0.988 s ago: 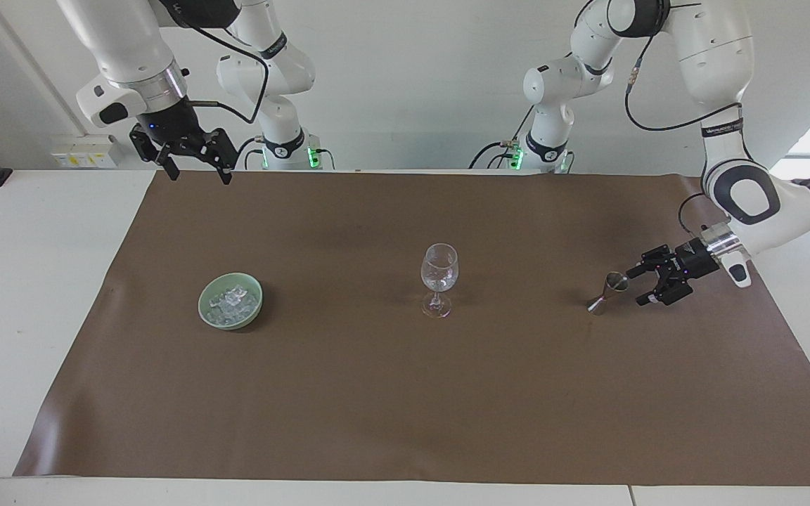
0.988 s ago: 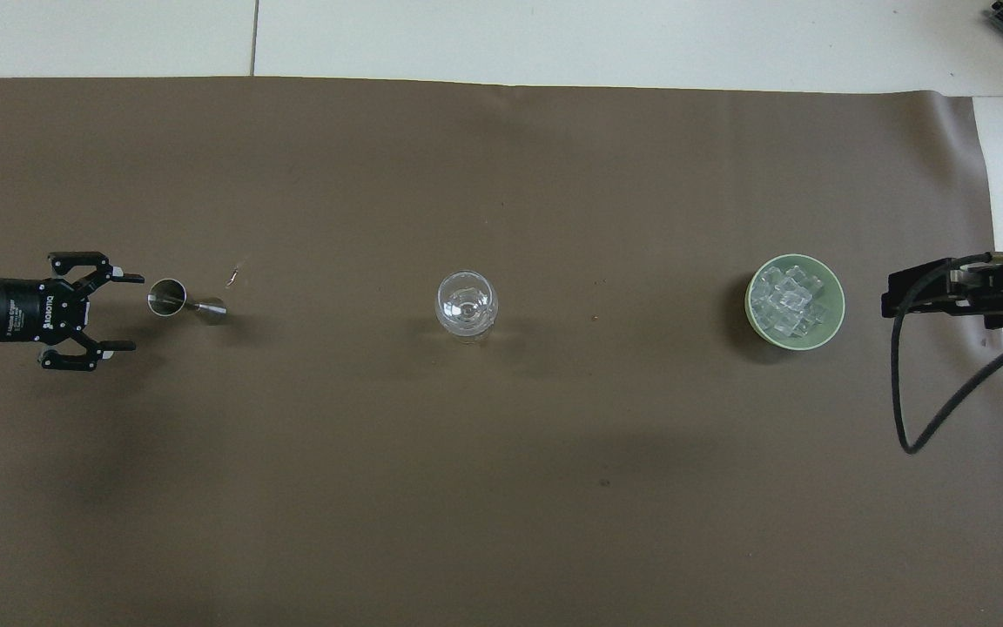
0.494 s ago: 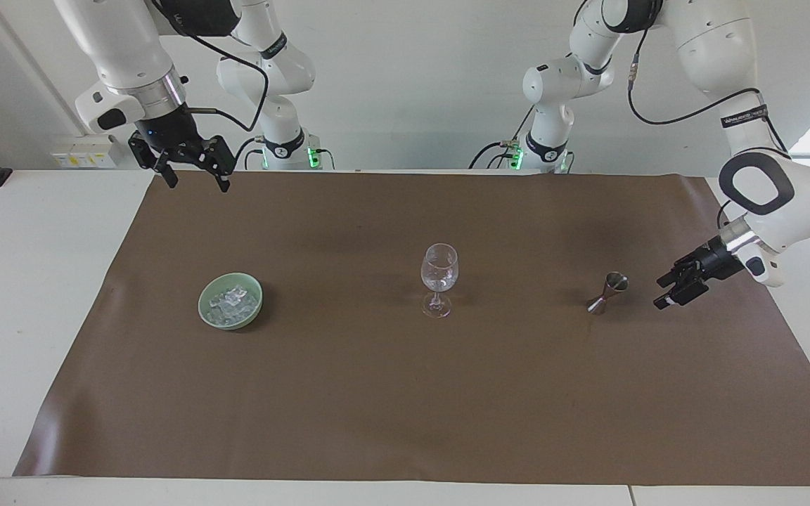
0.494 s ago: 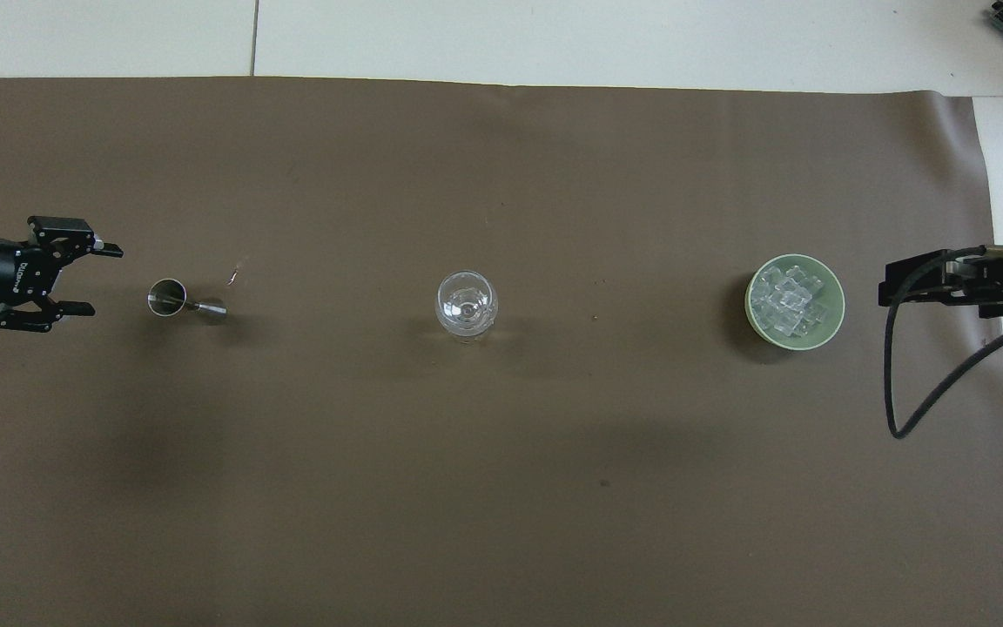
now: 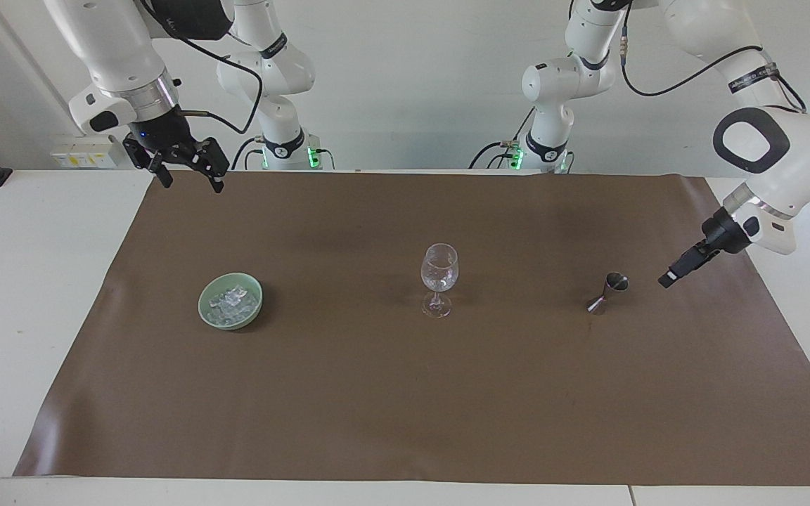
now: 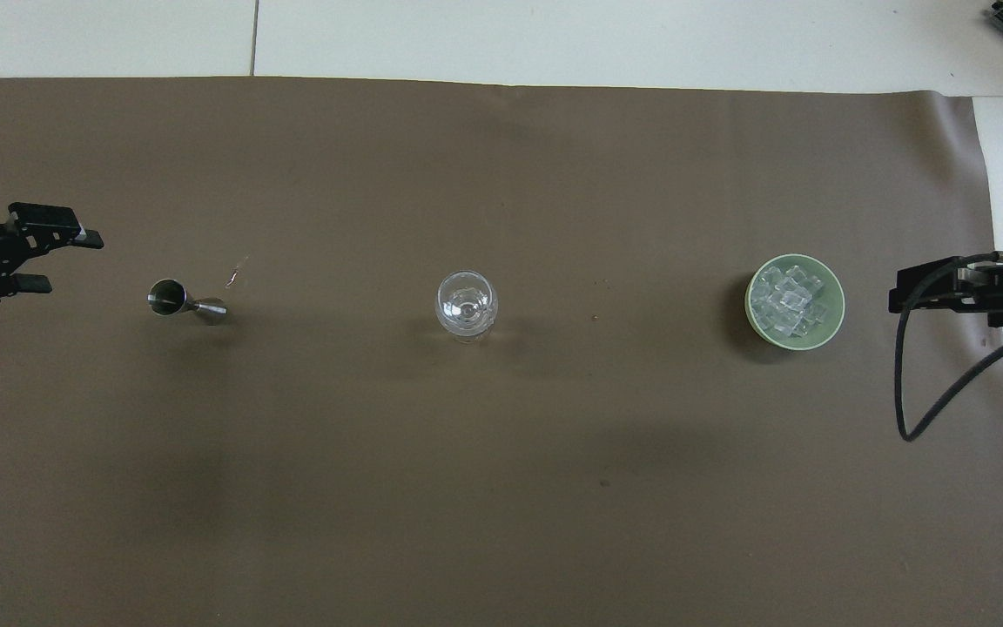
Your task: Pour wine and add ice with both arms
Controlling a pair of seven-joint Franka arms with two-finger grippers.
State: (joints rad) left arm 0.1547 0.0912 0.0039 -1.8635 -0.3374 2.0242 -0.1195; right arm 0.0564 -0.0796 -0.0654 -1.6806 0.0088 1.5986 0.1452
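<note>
A clear stemmed wine glass (image 5: 439, 275) (image 6: 467, 303) stands upright mid-mat. A small steel jigger (image 5: 607, 291) (image 6: 183, 300) stands beside it toward the left arm's end. A pale green bowl (image 5: 202, 303) (image 6: 750, 301) toward the right arm's end holds several ice cubes (image 5: 233, 301) (image 6: 787, 303). My left gripper (image 5: 666, 280) (image 6: 64, 259) is open and empty, in the air beside the jigger and apart from it. My right gripper (image 5: 189, 177) (image 6: 900, 296) is open and empty, raised over the mat's end, well clear of the bowl.
A brown mat (image 5: 405, 393) covers most of the white table (image 5: 32, 295). A black cable (image 6: 928, 392) hangs from the right wrist. Wall sockets (image 5: 85, 151) sit past the table's edge near the right arm.
My left gripper has drawn back from the jigger toward the left arm's end, risen and rolled on its wrist. My right gripper has barely moved.
</note>
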